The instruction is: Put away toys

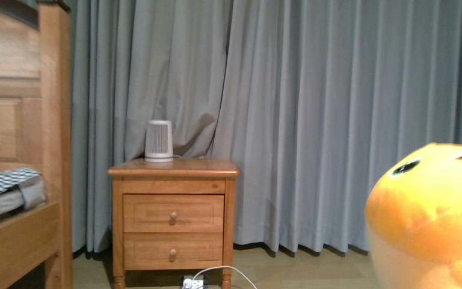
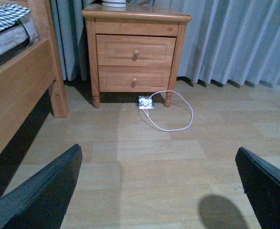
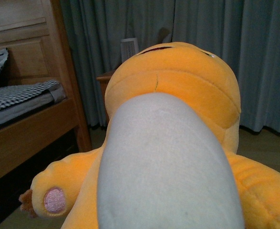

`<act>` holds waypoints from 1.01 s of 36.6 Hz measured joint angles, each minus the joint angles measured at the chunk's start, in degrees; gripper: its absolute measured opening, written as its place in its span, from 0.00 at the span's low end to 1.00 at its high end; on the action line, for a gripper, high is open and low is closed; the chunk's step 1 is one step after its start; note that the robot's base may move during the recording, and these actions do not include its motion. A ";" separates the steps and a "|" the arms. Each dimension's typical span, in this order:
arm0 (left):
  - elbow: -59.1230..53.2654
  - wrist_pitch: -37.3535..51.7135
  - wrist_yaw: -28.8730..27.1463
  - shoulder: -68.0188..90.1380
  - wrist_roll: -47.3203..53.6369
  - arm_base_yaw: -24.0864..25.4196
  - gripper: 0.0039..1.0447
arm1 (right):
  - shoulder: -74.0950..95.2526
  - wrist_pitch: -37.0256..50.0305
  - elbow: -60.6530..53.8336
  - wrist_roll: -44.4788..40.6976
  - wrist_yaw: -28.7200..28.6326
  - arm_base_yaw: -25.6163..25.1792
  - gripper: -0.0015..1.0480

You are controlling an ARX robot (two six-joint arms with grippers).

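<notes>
The orange-yellow plush toy (image 1: 433, 217) fills the lower right corner of the front view, held up off the floor, one dark green eye showing. In the right wrist view the plush toy (image 3: 178, 76) fills the middle, with its pale belly toward the camera and a pink paw pad low on one side. My right gripper is shut on the plush toy; its fingers are hidden behind the toy. My left gripper (image 2: 159, 191) is open and empty above the wooden floor, its two dark fingers (image 2: 44, 191) wide apart.
A wooden nightstand (image 1: 173, 214) with two drawers stands against grey curtains (image 1: 313, 120), a small white device (image 1: 159, 141) on top. A wooden bed (image 1: 18, 180) with checked bedding is at the left. A white cable and power strip (image 2: 163, 109) lie on the floor by the nightstand.
</notes>
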 joint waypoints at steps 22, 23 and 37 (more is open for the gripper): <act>0.00 0.00 0.02 0.02 0.00 -0.02 0.94 | -0.02 0.00 -0.04 0.00 0.02 0.00 0.10; 0.00 0.00 0.02 -0.02 0.00 0.00 0.94 | 0.00 0.00 -0.04 0.00 0.04 0.00 0.10; 0.00 0.00 -0.09 -0.04 0.00 -0.02 0.94 | -0.02 -0.02 -0.04 0.00 0.17 0.00 0.10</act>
